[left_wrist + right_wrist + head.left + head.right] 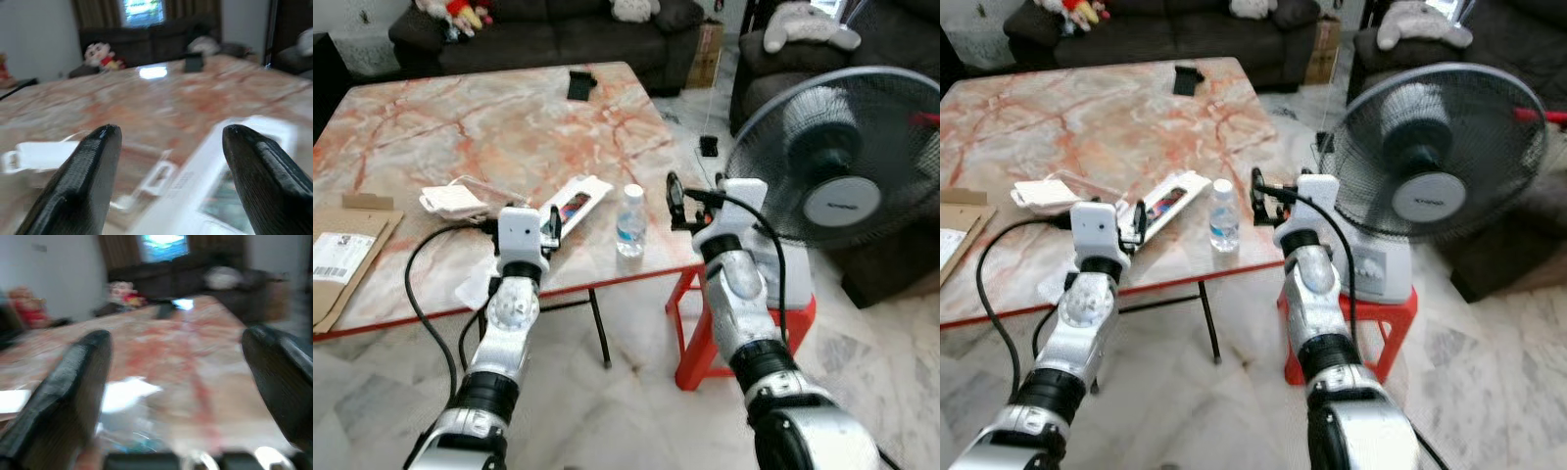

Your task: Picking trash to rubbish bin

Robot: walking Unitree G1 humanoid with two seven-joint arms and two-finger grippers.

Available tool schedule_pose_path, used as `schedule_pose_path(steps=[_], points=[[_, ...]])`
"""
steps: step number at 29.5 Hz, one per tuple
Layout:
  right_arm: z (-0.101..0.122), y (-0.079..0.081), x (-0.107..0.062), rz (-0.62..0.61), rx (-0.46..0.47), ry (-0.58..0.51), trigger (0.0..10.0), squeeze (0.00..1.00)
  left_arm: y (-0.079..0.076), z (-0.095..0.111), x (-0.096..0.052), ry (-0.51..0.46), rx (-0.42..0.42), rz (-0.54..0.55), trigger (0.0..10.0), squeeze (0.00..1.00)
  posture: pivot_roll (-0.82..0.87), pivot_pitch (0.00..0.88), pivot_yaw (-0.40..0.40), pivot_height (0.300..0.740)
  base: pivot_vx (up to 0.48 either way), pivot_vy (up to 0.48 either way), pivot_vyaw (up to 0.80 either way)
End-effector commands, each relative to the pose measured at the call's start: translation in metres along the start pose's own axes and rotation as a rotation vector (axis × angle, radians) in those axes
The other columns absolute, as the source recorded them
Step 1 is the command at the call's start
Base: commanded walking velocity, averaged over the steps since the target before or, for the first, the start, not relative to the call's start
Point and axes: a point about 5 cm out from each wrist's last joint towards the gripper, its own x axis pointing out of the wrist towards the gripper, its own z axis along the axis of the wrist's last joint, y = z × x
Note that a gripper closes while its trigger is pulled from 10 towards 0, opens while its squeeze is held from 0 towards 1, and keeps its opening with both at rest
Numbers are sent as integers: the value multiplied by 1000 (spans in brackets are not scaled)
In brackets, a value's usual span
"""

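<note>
A small clear water bottle (629,221) with a white cap stands upright near the front edge of the marble table (509,127). To its left lies a flat white package (576,203), and further left a white plastic wrapper (450,201). My left gripper (551,227) hovers at the table's front edge just before the white package (215,196), its fingers (93,161) open and empty. At the table's front right corner, my right gripper (677,204) is held just right of the bottle, open and empty. In the blurred right wrist view the fingers (73,382) stand wide apart.
A standing fan (842,157) sits on a red stool (744,333) close to my right arm. Flattened cardboard (342,255) lies at the table's left front. A black object (580,85) rests at the far edge. Dark sofas (558,34) stand behind the table.
</note>
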Motion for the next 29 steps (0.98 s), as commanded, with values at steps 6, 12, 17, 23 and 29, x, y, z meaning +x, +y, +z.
schedule_pose_path(steps=[6, 12, 17, 23, 29], points=[[7, -5, -1, 18, -26, -43, 10000, 0, -5, 7, 1, -28, -14, -4, 10000, 0, 124, 92, 0, 740, 277, 0, 70], [10, -5, -1, 14, 10, -67, 10000, 0, -6, 12, 1, -57, -28, -9, 10000, 0, 121, 93, -2, 740, 0, 0, 209], [12, -3, 0, 32, 28, -74, 10000, 0, -6, 14, 1, -62, -35, -9, 10000, 0, 121, 93, -5, 740, 0, 0, 0], [11, -4, -1, 30, 53, -73, 10000, 0, -5, 16, 2, -68, -36, -5, 10000, 0, 123, 90, -5, 740, 0, 0, 0], [17, -1, 4, 49, 73, -85, 10000, 0, -6, 17, 3, -66, -50, -7, 10000, 0, 120, 88, -6, 740, 0, 0, 0]])
